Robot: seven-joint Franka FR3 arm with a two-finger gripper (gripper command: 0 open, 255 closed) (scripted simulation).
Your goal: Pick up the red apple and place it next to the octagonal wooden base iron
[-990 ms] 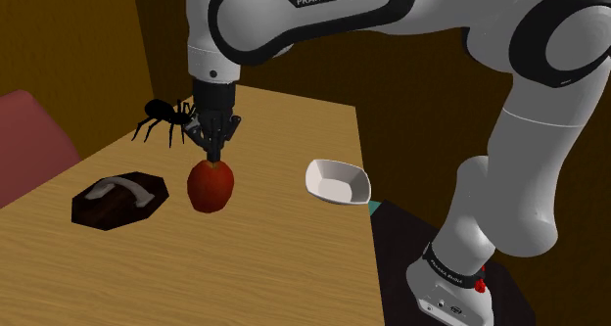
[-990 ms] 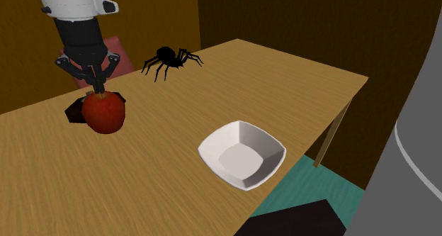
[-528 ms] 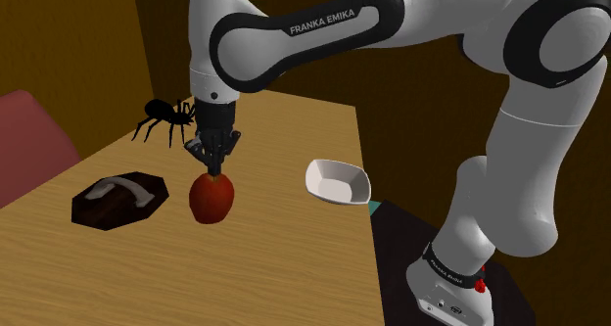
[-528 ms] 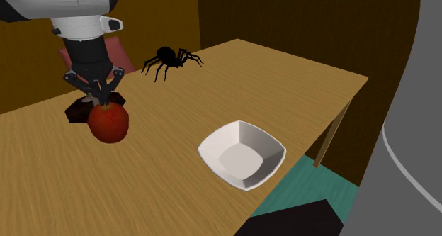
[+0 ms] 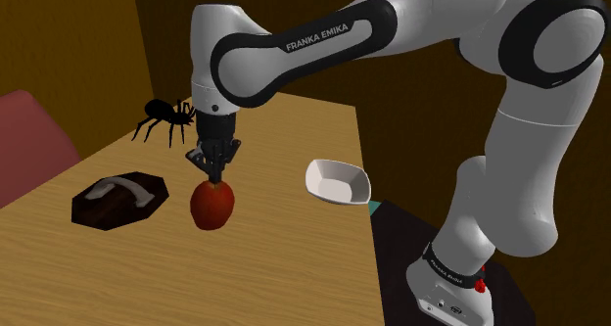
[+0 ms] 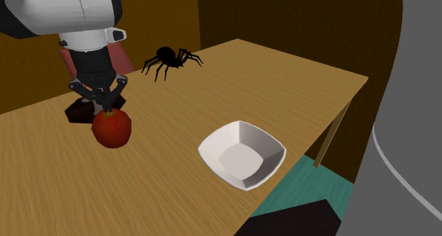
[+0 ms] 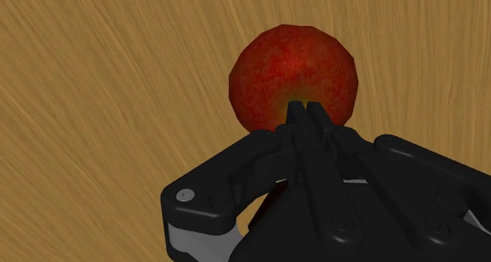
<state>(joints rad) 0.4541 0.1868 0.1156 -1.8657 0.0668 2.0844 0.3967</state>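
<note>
Observed at the bench [image 5: 279,270]: the black pincer [image 5: 213,174] points straight down and is clamped on the top of a red apple [image 5: 211,206], its two fingers drawn together at the stem end, as the wrist view confirms [image 7: 305,111]. The apple [image 7: 293,75] sits just beside the iron [image 5: 117,186], apart from it and not touching its dark octagonal base. Whether the fruit rests on the wood or hangs just clear of it cannot be told. In the second exterior view the apple [image 6: 112,128] partly overlaps the iron's base behind it, with the pincer [image 6: 105,108] directly above. A black spider figure [image 5: 164,119] stands on the bench beyond the iron, near the far edge. A white bowl [image 5: 337,181] lies well apart from the iron, on the far side of the apple, close to the bench edge. The white arm arches over from its stand [image 5: 452,291].
</note>
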